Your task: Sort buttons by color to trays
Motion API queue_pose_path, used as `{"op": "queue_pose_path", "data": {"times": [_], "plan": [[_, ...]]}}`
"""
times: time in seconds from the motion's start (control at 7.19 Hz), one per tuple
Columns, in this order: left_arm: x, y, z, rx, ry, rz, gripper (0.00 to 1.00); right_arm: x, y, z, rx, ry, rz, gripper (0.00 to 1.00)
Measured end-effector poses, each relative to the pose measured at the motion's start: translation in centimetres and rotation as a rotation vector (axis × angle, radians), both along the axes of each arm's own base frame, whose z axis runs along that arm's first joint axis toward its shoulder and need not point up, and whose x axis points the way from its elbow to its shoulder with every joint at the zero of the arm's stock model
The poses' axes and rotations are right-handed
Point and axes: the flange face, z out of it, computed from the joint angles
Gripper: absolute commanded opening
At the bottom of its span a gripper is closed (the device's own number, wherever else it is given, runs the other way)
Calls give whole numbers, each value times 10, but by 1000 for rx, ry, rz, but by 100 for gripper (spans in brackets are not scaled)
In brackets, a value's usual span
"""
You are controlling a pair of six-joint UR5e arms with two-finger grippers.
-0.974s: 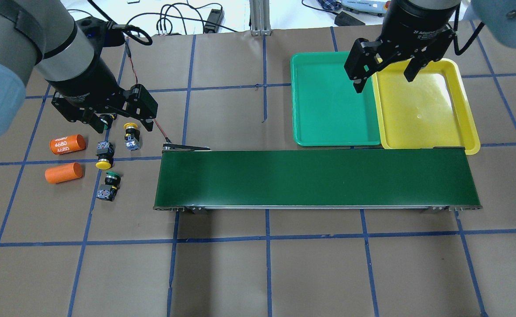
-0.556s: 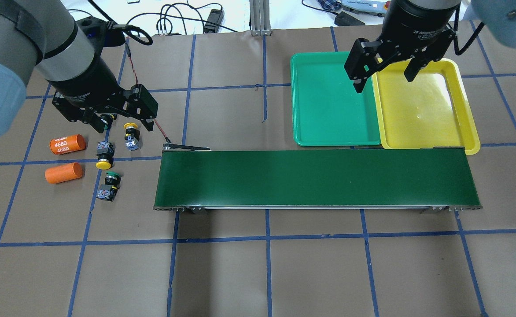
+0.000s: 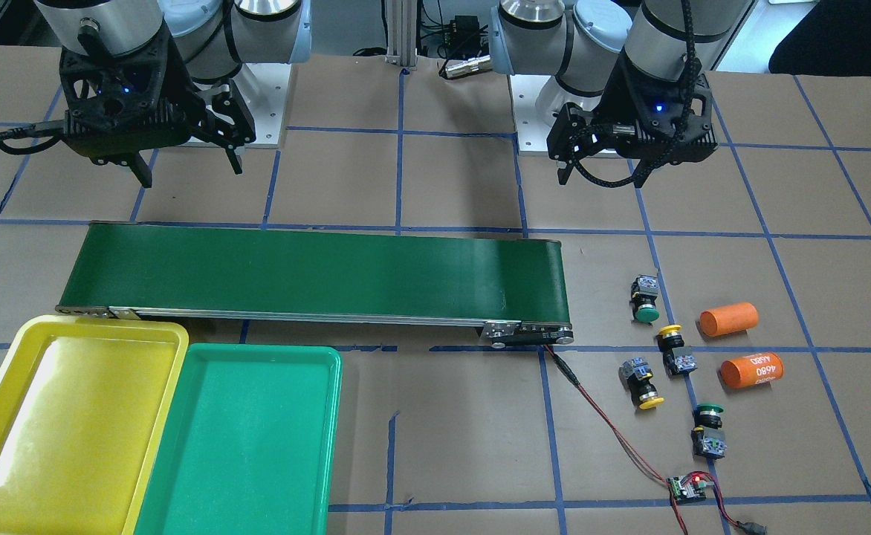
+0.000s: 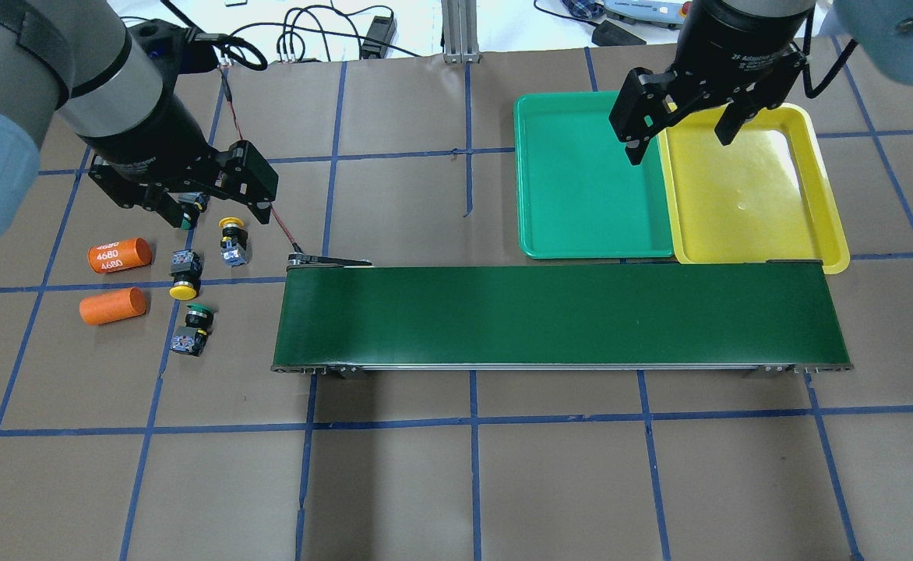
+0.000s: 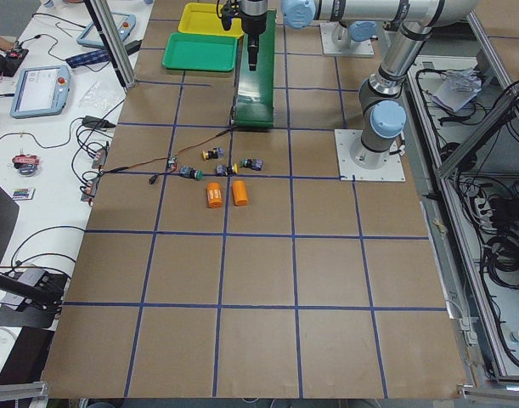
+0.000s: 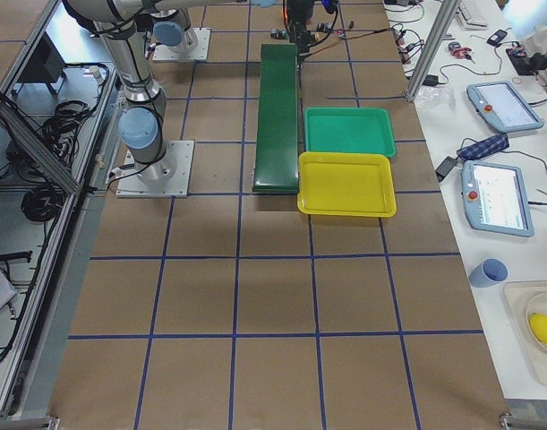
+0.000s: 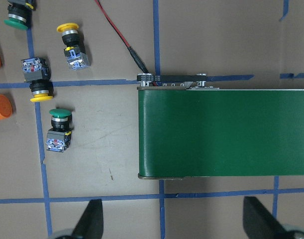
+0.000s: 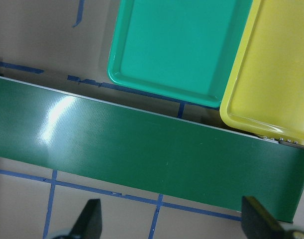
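Four buttons lie on the table left of the belt: a green one (image 4: 185, 218) partly behind my left gripper, a yellow one (image 4: 230, 238), a yellow one (image 4: 184, 278) and a green one (image 4: 194, 327). They also show in the left wrist view: green (image 7: 17, 15), yellow (image 7: 72, 45), yellow (image 7: 37, 82), green (image 7: 58, 129). My left gripper (image 4: 211, 209) is open and empty, well above them. The green tray (image 4: 573, 179) and the yellow tray (image 4: 745, 187) lie side by side, both empty. My right gripper (image 4: 678, 144) is open and empty, above the belt.
A long dark-green conveyor belt (image 4: 558, 315) runs across the middle, in front of the trays. Two orange cylinders (image 4: 119, 255) (image 4: 112, 305) lie left of the buttons. A red-black wire (image 3: 606, 423) runs from the belt's end to a small board (image 3: 687, 487).
My left arm has barely moved, the gripper still open. The buttons and my right arm have not moved.
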Motion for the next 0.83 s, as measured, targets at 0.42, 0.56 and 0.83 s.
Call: {"op": "queue_pose_path", "data": {"times": [0.42, 0.56, 0.83], "plan": [[0, 4, 1, -2, -5, -3, 100, 0, 0, 0, 0, 0, -1, 100], [1, 5, 1, -2, -7, -4, 100, 0, 0, 0, 0, 0, -1, 100], [1, 6, -3, 4, -8, -6, 100, 0, 0, 0, 0, 0, -1, 100]]}}
